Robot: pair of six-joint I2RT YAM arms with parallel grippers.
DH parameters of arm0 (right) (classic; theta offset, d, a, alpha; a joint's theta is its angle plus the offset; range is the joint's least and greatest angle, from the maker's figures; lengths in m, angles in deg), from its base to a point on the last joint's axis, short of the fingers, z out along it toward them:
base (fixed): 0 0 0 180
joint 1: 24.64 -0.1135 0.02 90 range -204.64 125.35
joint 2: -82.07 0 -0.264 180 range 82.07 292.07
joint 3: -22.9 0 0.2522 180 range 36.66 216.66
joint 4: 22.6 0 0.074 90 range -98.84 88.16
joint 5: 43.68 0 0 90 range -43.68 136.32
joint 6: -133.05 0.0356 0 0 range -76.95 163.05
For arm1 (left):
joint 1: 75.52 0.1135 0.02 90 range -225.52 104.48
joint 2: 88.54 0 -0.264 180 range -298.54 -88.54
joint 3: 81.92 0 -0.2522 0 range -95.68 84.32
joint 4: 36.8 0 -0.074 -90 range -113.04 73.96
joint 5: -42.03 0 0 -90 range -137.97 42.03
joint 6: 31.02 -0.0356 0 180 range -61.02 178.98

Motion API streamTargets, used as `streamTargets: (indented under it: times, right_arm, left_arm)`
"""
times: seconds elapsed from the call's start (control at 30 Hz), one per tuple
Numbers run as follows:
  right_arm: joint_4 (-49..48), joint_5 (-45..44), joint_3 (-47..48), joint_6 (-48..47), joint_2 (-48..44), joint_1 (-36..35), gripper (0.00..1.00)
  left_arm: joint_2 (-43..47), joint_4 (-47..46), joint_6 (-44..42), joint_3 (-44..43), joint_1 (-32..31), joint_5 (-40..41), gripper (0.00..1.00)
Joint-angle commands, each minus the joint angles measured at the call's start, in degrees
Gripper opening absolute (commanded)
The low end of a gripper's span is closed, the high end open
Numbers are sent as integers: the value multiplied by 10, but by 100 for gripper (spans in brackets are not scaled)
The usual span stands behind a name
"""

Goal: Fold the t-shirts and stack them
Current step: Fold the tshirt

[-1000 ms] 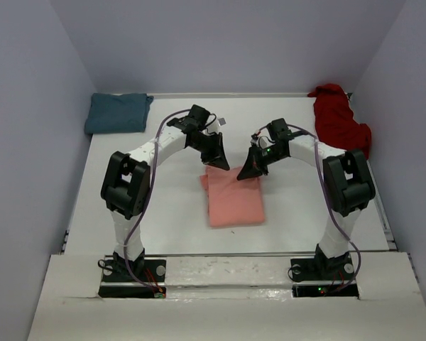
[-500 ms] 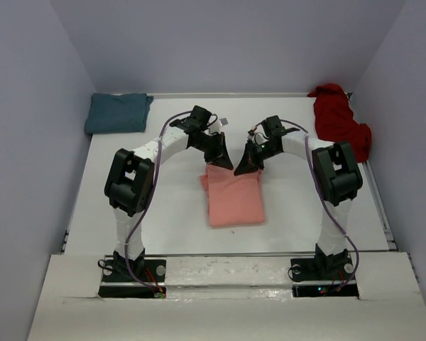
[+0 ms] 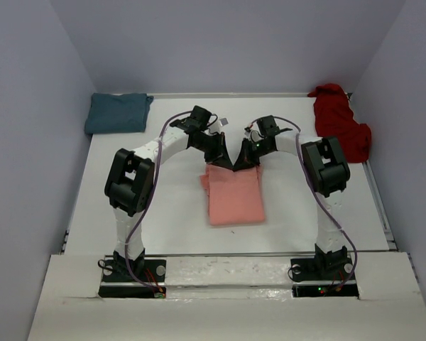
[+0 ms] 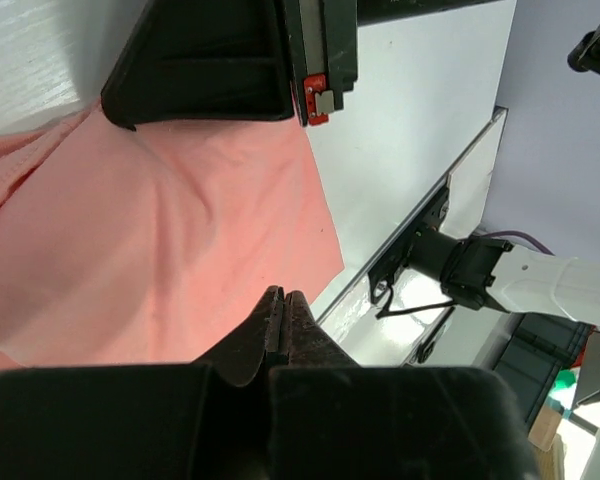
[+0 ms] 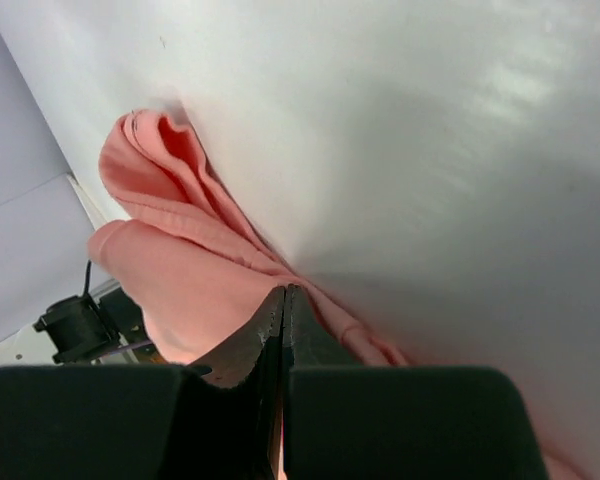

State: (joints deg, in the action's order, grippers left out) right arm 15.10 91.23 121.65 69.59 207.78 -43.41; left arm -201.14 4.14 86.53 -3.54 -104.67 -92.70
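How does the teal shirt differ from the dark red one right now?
The teal shirt lies folded flat in a neat rectangle; the dark red shirt is a crumpled, unfolded heap. The teal shirt sits in the far left corner, the dark red shirt in the far right. Both lie alone, unstacked.

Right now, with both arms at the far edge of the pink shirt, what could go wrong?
1. The left end effector and the right end effector are shut and almost touching in the top view; a small sideways move could knock them together.
2. Both tips sit at the far edge of the salmon-pink t-shirt, where the right wrist view shows loose layers. I cannot tell if cloth is pinched; pulling away could drag it and open the fold.
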Motion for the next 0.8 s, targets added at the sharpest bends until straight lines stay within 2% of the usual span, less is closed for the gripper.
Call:
streamTargets:
  times: [0.0,0.17,0.37,0.57,0.77]
  right_arm:
    - [-54,-39,38,-34,0,1,0]
    - [-95,-36,48,-20,-52,12,0]
    - [-87,-7,55,10,-114,23,0]
    - [-23,13,-19,4,-177,23,0]
    - [-9,18,-119,-18,-216,29,0]
  left_arm:
    - [31,-5,5,7,1,-10,0]
    - [35,-5,4,9,1,-8,0]
    - [34,-6,2,12,1,-10,0]
    - [34,-7,-7,20,1,-11,0]
    - [22,0,-22,21,1,-17,0]
